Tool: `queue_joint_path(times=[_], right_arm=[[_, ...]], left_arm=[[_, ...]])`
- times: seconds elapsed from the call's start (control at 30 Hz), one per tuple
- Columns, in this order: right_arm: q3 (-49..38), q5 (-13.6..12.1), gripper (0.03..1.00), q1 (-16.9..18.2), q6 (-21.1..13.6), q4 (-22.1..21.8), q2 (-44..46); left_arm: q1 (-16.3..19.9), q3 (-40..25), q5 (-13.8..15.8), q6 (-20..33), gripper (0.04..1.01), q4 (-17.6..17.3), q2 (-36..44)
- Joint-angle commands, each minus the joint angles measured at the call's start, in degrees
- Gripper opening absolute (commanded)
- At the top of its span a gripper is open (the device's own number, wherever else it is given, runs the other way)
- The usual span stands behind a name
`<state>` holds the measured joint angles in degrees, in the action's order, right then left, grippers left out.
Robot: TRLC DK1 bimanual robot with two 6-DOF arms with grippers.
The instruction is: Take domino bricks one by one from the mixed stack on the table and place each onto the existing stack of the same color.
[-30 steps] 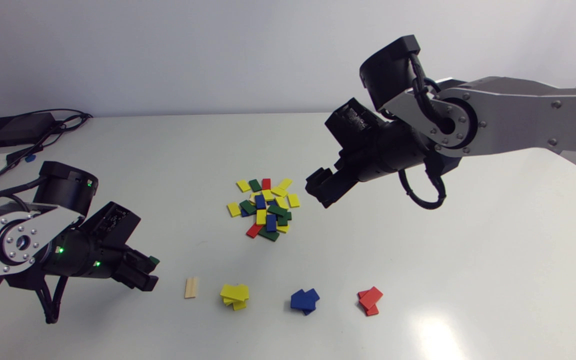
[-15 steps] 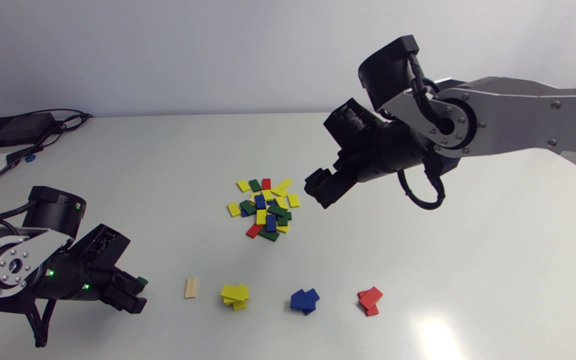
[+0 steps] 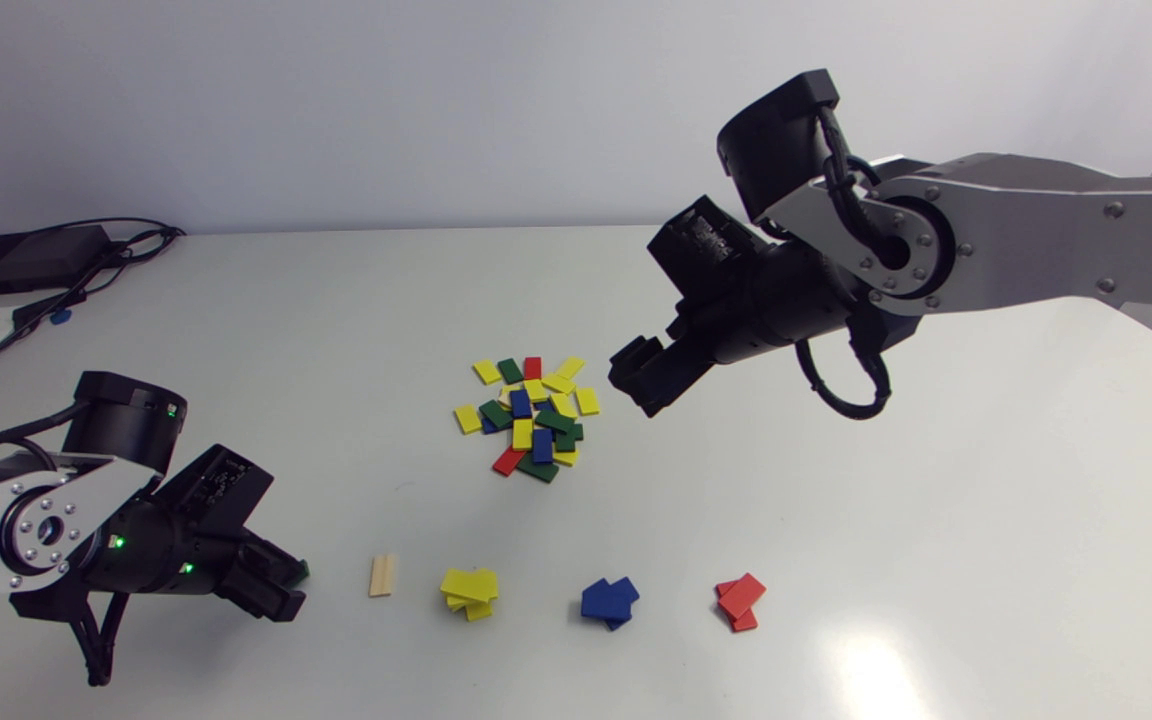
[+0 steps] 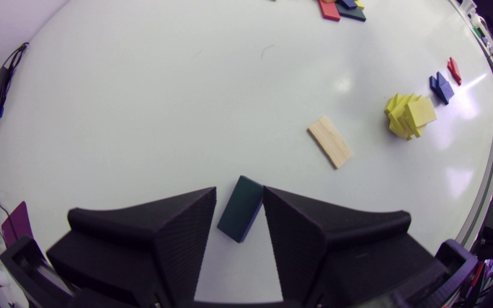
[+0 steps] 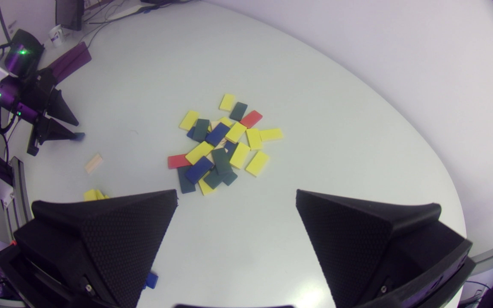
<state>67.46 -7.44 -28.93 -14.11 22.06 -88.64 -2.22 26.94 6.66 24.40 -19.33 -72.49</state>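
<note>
My left arm has sunk toward the near edge of the white table (image 3: 236, 330), then eased a little back toward the row of stacks. My right arm has not stirred.

The left gripper (image 3: 286, 592) sits low, near the pale bare-wood brick (image 3: 383, 575). Its fingers have opened a little around a dark green domino brick (image 4: 241, 208), which lies skewed between them, with a gap between it and the left finger. No green stack shows in the row, so I judge that green is meant to begin here, at the row's left end, in line with the yellow stack (image 3: 469, 592), blue stack (image 3: 609, 601) and red stack (image 3: 740, 601).

The right gripper (image 3: 641, 385), fingers spread wide and empty, hangs above the table beside the mixed heap of flat painted bricks (image 3: 531, 415), likely waiting its turn.

The head view gives only a green sliver at the left fingertips, while the left wrist view shows the brick's whole face and its skew. Only the right wrist view shows how far apart the right fingers stand, with the heap ahead of them.
</note>
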Motion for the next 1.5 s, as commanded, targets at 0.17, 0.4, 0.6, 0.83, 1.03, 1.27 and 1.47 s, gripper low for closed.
queue_joint_path(times=[0.17, 0.4, 0.6, 0.83, 1.03, 1.27, 1.47], right_arm=[[-2.3, 0.0, 0.974, 0.4, 0.5, -0.5, 1.5], [-2.3, -0.1, 0.974, 0.4, 0.5, -0.5, 1.5], [-2.8, -0.1, 0.974, 0.7, 0.2, -0.5, 1.9], [-3.2, -0.3, 0.974, 0.9, 0.1, -0.5, 2.3], [-3.9, -0.5, 0.974, 1.0, 0.1, -0.7, 2.7], [-4.7, -0.5, 0.974, 0.9, 0.1, -1.0, 3.2], [-4.8, -0.5, 0.974, 1.0, 0.1, -1.1, 3.5]], left_arm=[[-0.6, 0.2, 0.4, -0.1, 0.582, 0.6, -1.1], [-1.3, 1.2, 0.4, -0.9, 0.585, 0.3, 0.1], [-1.4, 1.5, 0.4, -1.0, 0.613, 0.1, 0.1], [-0.8, 1.3, 0.3, 0.5, 0.697, 0.2, -1.1], [0.2, 0.7, 0.3, 2.7, 0.731, 0.3, -3.3], [2.0, 1.3, 0.3, 4.7, 0.730, 1.1, -6.4], [2.3, 1.9, 0.3, 5.0, 0.690, 1.7, -9.0]])
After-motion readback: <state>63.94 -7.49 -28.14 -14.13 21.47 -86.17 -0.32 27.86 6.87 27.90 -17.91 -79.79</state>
